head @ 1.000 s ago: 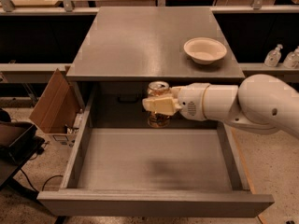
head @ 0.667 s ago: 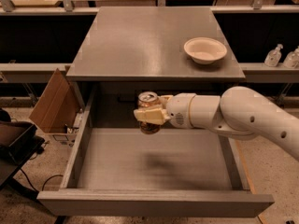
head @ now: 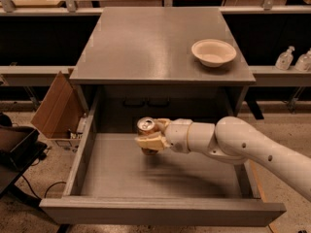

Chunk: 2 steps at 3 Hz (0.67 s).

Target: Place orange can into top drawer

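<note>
An open brown cardboard box [head: 56, 108] leans beside the flat-topped grey cabinet [head: 146, 42]. The wide, shallow grey top drawer [head: 160, 213] stands open. Inside it, toward the back, the cream two-finger gripper [head: 148, 136] pinches the small brownish-orange, silver-topped can [head: 146, 126] upright. A round white bowl [head: 214, 52] rests on the cabinet's right.

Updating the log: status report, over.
Gripper shut on orange can, low over open top drawer. Can upright, not released. White bowl on cabinet top, out of the way.
</note>
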Tool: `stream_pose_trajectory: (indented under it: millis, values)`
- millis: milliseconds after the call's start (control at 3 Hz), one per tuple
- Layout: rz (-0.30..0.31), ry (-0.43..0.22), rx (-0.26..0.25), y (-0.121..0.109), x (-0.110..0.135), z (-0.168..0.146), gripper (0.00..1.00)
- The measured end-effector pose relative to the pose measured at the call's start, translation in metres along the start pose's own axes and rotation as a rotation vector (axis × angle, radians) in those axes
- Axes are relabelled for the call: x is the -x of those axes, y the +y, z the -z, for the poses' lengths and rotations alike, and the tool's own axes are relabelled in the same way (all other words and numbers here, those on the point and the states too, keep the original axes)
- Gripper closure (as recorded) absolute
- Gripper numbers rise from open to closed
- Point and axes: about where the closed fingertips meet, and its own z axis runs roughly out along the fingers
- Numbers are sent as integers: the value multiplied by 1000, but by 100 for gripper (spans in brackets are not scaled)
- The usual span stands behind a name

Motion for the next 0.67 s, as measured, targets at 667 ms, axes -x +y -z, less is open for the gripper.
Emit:
stream_pose_trajectory:
  millis: [667]
  values:
    - [-110, -40, 36, -3, -57, -20, 97]
